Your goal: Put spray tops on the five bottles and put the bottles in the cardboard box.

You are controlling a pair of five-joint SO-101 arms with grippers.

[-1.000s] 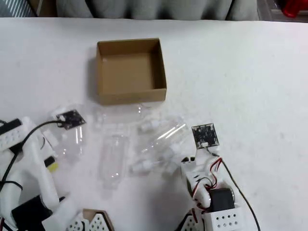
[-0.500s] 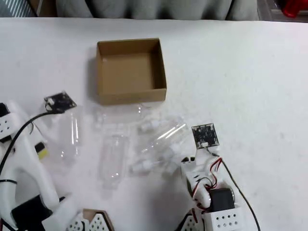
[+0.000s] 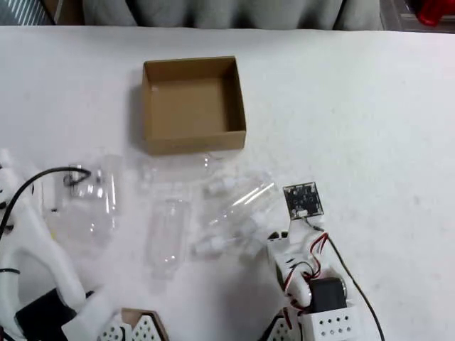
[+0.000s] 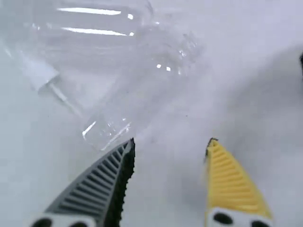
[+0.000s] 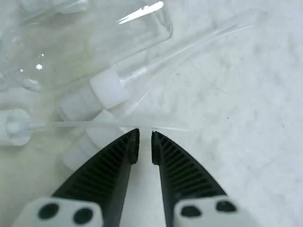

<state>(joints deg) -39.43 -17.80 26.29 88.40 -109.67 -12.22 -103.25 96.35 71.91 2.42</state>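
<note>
Left tool [image 4: 170, 142] shifted left, white table [image 3: 370, 106], red object [image 3: 435, 11] behind

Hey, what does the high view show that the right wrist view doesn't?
High view, not right wrist: the empty cardboard box, and the left arm by further bottles. Right wrist, not high view: the right claw up close, tips beside a thin dip tube. Both: a clear bottle and white spray tops lying loose on the table.
</note>
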